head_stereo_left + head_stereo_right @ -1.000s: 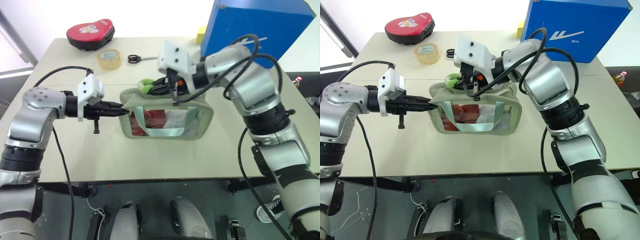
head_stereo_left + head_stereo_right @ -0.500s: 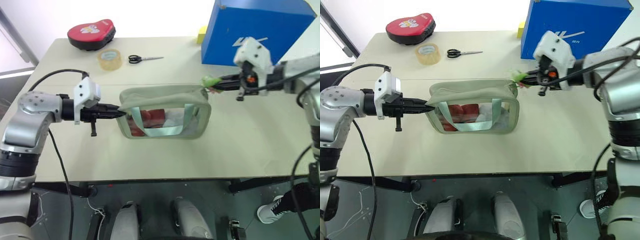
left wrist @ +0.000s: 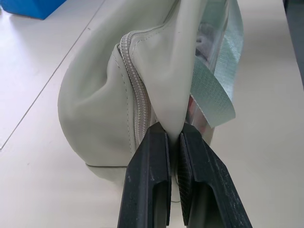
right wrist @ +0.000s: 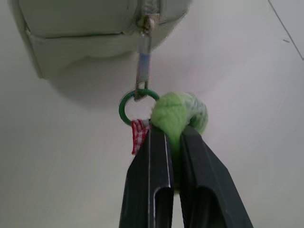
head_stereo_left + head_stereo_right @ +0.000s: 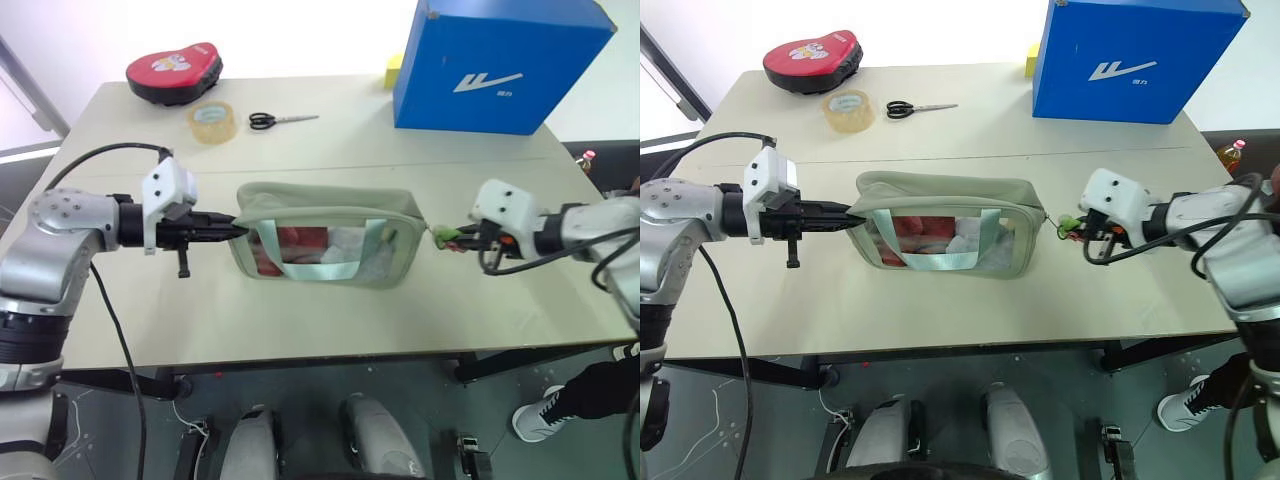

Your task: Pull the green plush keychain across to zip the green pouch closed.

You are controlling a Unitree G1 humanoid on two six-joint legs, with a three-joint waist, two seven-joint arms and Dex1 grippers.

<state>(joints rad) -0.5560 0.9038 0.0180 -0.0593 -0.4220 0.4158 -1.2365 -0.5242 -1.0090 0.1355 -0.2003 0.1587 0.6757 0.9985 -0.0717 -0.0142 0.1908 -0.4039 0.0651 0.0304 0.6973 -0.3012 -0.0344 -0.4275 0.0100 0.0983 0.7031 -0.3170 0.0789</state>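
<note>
Beige bench (image 5: 300, 310). Pouch (image 5: 325, 215) mid-bench, zip closed. Left jaws (image 5: 236, 227) clamped on pouch's left end. Right jaws (image 5: 452, 238) clamped on keychain (image 4: 181, 114) just beyond pouch's right end.

R gripper (image 4: 172, 135) clamped on green plush keychain (image 4: 183, 114), zip pull taut, green pouch (image 4: 95, 28) end

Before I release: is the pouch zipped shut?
Looks shut: the green pouch top is closed and the green plush keychain sits past its end.
</note>
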